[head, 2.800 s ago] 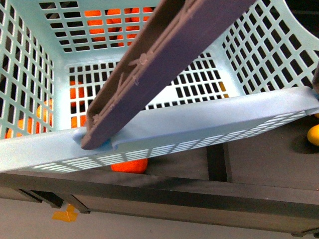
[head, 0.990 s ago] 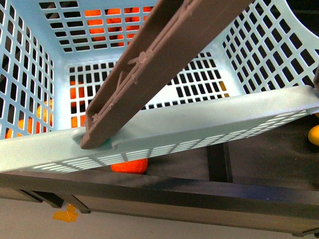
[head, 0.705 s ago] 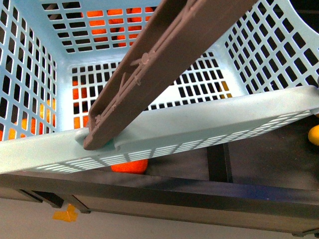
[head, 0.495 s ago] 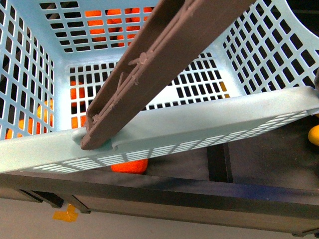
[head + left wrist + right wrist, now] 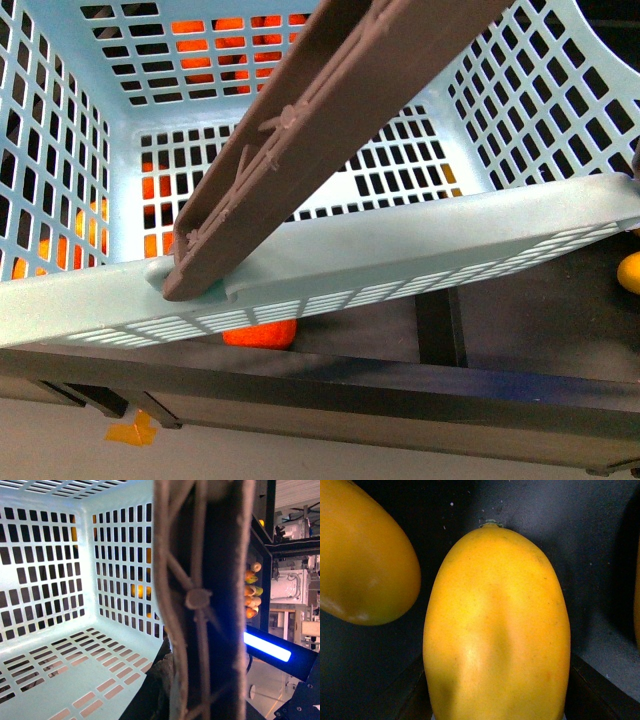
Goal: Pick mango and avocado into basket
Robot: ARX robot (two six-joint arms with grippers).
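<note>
Fingers: couldn't make them out on either arm, so couldn't tell open or clamped. Spotted the mango (image 5: 495,630) filling the right wrist view, lying on a dark surface (image 5: 445,510) just beside another yellow fruit (image 5: 360,555). Saw the basket (image 5: 400,260) tilted, brown handle (image 5: 300,140) slanting across it.

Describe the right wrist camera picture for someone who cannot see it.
A yellow-orange mango fills the frame, lying on a dark surface. Part of a second mango shows beside it, with a narrow gap between them.
</note>
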